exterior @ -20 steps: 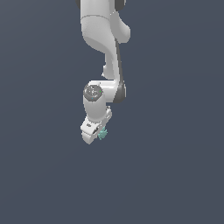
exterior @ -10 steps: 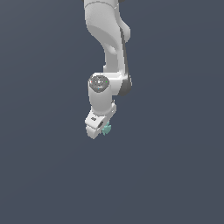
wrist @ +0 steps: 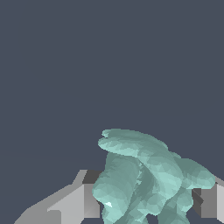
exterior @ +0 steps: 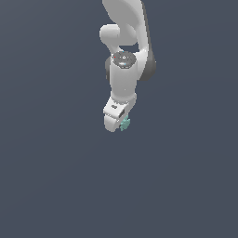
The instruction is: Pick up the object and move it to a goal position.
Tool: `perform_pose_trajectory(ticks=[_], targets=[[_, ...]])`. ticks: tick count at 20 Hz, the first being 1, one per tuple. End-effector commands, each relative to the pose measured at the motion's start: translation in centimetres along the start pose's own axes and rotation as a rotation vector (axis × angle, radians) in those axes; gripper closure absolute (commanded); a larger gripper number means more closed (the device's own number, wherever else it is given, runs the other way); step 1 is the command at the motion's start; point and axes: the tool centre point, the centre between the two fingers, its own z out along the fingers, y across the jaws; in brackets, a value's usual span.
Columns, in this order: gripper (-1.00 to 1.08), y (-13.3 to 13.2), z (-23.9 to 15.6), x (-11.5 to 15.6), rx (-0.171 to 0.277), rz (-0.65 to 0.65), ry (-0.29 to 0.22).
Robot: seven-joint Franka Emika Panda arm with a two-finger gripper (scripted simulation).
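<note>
The object [exterior: 125, 123] is a small teal-green lump with knobbly, spiky edges, sticking out at the tip of the white arm in the exterior view. My gripper [exterior: 119, 124] is shut on it, with the object held between the two fingers. In the wrist view the object [wrist: 144, 175] fills the space between the grey fingers [wrist: 72, 203], which press it from both sides. The arm hangs in the upper middle of the exterior view against a plain dark grey-blue background, with the object off any surface I can make out.
The arm and gripper have shifted toward the exterior view's right and slightly upward, carrying the teal object along in the shut fingers.
</note>
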Motion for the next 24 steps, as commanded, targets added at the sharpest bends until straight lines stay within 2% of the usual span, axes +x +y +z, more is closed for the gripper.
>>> perform_pose_trajectory(ticks=[1, 16, 24], targets=[[1.08, -1.7, -2.5, 1.1, -0.001, -0.001, -0.001], [1.08, -11.4, -17.7, 7.7, 0.0, -0.002, 0.0], [1.08, -15.2, -24.1, 10.6, 0.001, -0.001, 0.001]])
